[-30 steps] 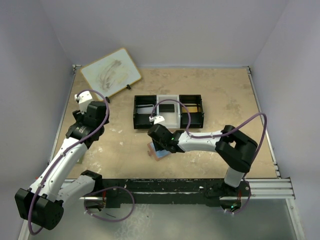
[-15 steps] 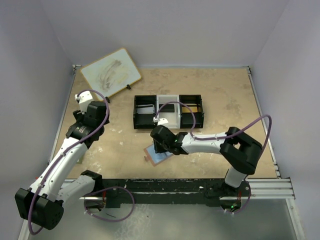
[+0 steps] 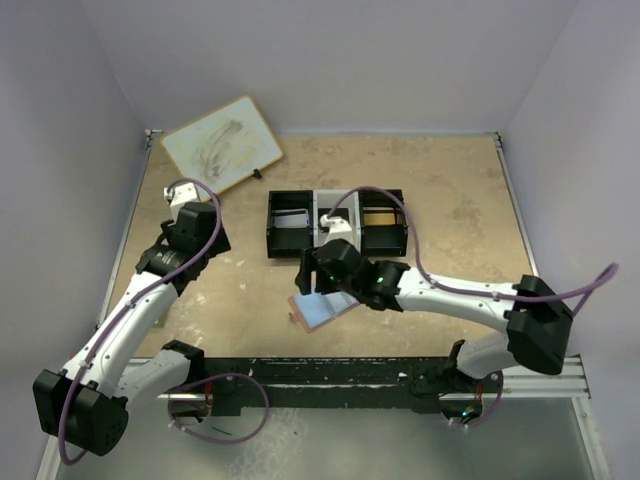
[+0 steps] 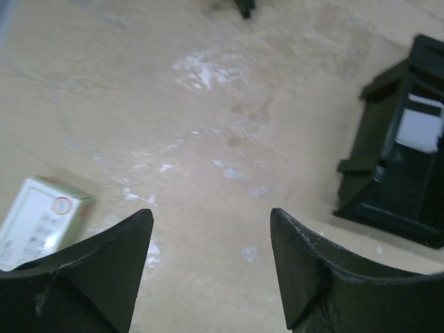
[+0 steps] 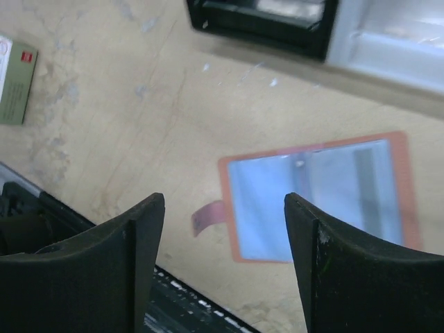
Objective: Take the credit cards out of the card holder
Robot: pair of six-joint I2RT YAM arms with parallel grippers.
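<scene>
The right gripper (image 5: 223, 208) hangs over the table with its two dark fingers spread wide and nothing between them. Below it, in the right half of the wrist view, the holder (image 5: 319, 198) lies opened flat on the tan table (image 5: 104, 125), not touched by either finger. It has a reddish-brown rim, pale blue-grey panels inside, and a small tab (image 5: 208, 216) sticking out at its left edge. A darker stripe crosses the right panel. Whether the panels are cards or empty slots cannot be told. In the overhead view the holder (image 3: 322, 308) sits low in the centre, just below the black-and-white tray (image 3: 270, 235) and apart from it. A small white-and-green box (image 5: 14, 80) lies at the upper left of the right wrist view. The left gripper (image 4: 208, 222), well off to the left, also has its fingers spread and holds nothing, with bare table beneath. The tray stands at the right edge of its view, a pale flat rectangle (image 4: 420, 128) inside one compartment. A wood-rimmed board (image 3: 220, 145) leans in the upper left corner of the overhead view.
</scene>
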